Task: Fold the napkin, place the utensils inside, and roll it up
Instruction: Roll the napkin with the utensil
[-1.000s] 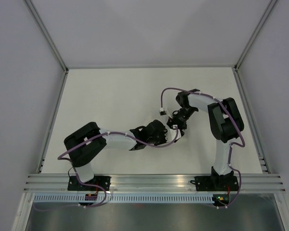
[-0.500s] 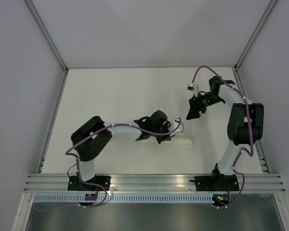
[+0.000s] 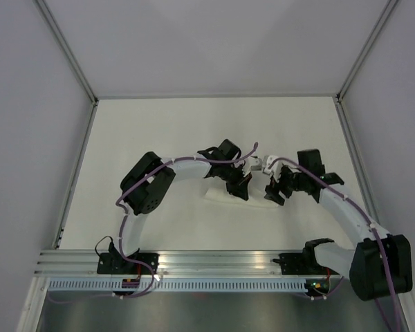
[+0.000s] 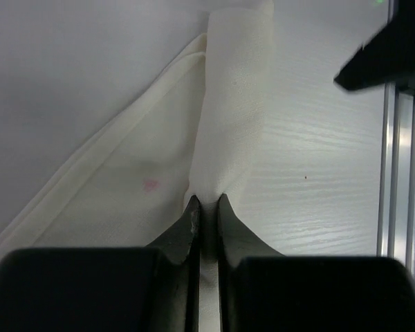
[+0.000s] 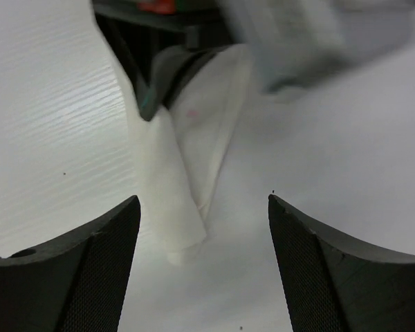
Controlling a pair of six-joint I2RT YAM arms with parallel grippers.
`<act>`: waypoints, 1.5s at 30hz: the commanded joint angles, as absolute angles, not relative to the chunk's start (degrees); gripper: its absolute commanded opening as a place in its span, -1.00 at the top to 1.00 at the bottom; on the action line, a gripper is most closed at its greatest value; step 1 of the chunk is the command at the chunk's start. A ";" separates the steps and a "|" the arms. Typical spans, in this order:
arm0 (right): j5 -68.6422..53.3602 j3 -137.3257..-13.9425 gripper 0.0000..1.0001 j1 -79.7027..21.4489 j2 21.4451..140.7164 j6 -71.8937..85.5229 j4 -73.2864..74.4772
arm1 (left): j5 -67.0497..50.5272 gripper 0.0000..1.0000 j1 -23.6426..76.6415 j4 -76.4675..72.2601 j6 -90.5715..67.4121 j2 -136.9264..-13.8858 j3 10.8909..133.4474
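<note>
Napkin (image 4: 232, 104), rolled into a soft white tube with a loose flap trailing off to one side, runs straight out ahead of the left gripper (image 4: 206, 202), whose jaws are pressed almost together and pinch the roll partway along its length between their tips. The right gripper (image 5: 203, 200) holds its jaws spread wide with nothing touching them, and one end of the roll lies on the table (image 5: 48, 104) just ahead of the gap between them, nearer one jaw than the other. Seen from above, the two grippers face each other along the roll, tips close but apart.
</note>
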State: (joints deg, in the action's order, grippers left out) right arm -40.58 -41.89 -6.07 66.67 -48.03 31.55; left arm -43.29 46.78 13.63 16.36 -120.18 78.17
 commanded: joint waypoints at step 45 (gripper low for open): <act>-11.86 -26.81 0.56 -34.45 70.93 -48.34 13.97 | -53.70 0.19 41.14 22.86 7.82 -121.82 84.73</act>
State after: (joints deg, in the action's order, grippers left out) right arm -14.41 -25.74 -34.39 69.28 -47.75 9.13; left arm -53.04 43.18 22.22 9.13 -125.91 85.17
